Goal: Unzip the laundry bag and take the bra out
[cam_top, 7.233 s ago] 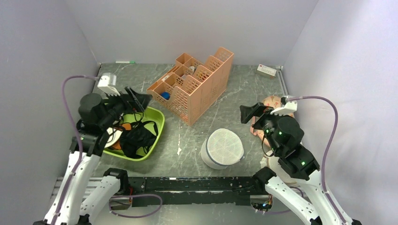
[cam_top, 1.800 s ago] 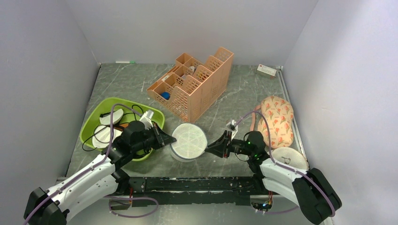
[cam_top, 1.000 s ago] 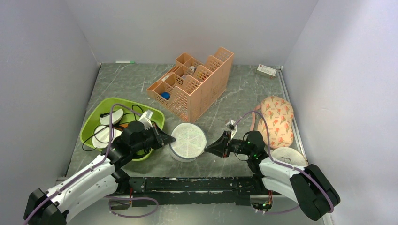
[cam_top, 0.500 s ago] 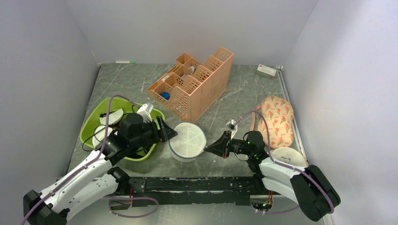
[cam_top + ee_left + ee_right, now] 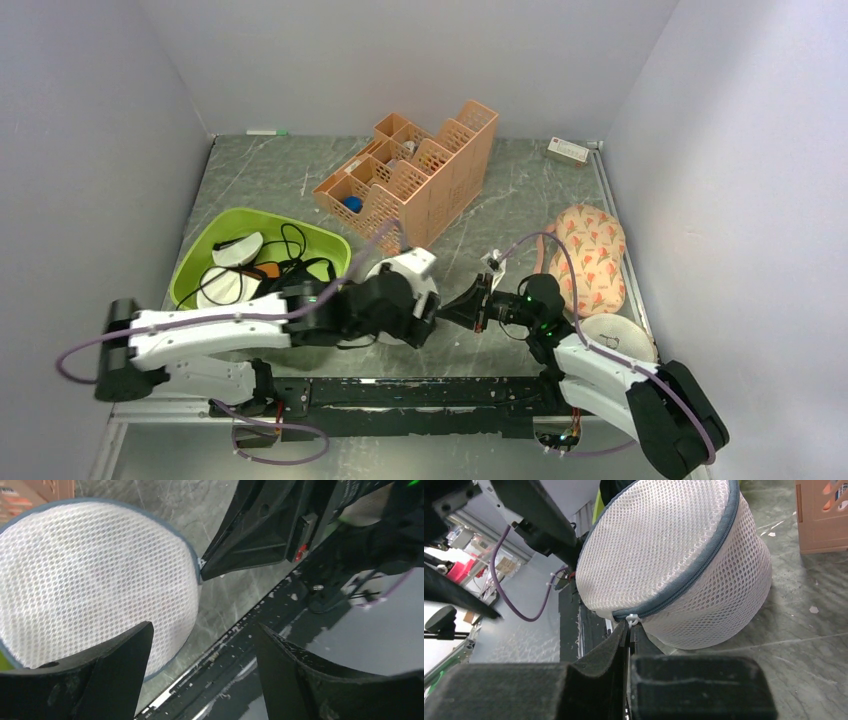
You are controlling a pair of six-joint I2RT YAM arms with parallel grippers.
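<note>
The laundry bag (image 5: 664, 545) is a round white mesh drum with a grey zipper round its lid, standing on the table near the front. My right gripper (image 5: 629, 627) is shut on the small white zipper pull (image 5: 633, 620) at the bag's right side. My left gripper (image 5: 202, 627) hangs open over the bag's near edge, with only part of the mesh lid (image 5: 90, 585) under its left finger. In the top view the left gripper (image 5: 418, 318) covers most of the bag, and the right gripper (image 5: 450, 308) meets it from the right. The bra is out of view.
A green tub (image 5: 215, 225) with a black garment and white pads sits at the left. An orange slotted organiser (image 5: 410, 180) stands behind the bag. A floral cloth (image 5: 590, 255) and a beige round pouch (image 5: 615, 335) lie right. The black front rail (image 5: 400, 392) runs below.
My left gripper opened and its arm swung from the bag's left side across to its near edge. My right gripper closed on the zipper pull. The bag moved left.
</note>
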